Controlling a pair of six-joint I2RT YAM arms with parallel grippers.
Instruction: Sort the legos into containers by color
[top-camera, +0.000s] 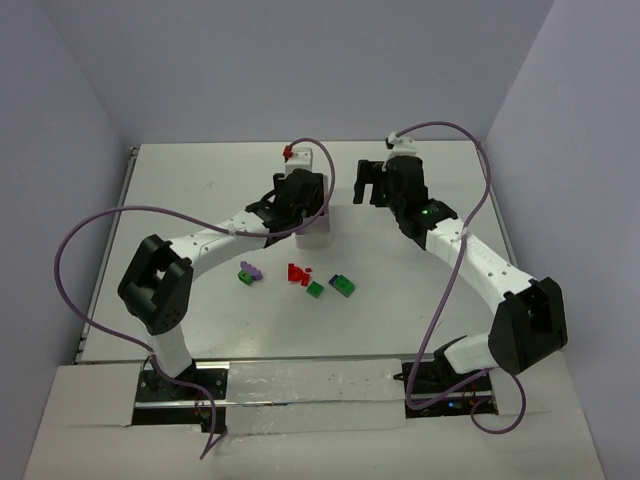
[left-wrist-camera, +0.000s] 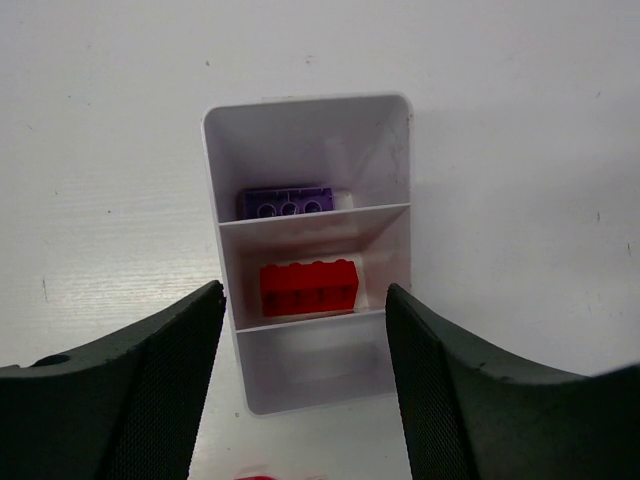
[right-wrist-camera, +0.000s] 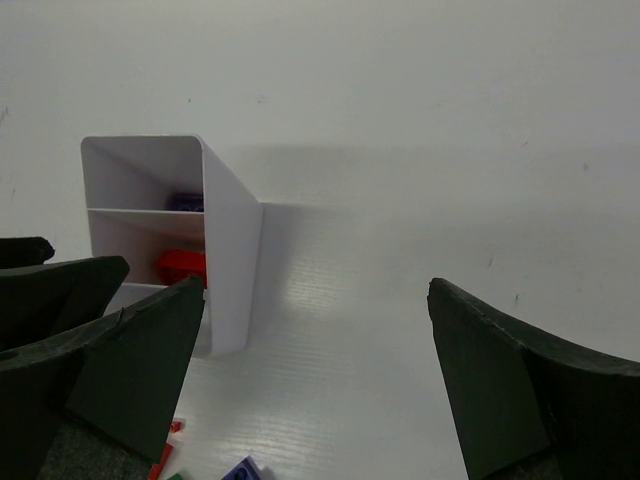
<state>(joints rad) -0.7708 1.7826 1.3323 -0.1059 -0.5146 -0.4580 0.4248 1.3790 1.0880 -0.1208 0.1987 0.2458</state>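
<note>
Overhead, the left hand (top-camera: 303, 196) hides most of the tray (top-camera: 313, 234).

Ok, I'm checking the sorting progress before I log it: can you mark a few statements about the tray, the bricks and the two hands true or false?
1. The red brick lies in the middle compartment of the tray. True.
2. The purple brick shares that compartment. False: it lies in the far one, behind a wall.
3. The left hand holds a brick. False: it is open over the tray, with nothing in it.
4. The right hand is open and empty. True.
5. All bricks are sorted. False: loose bricks lie on the table.
</note>
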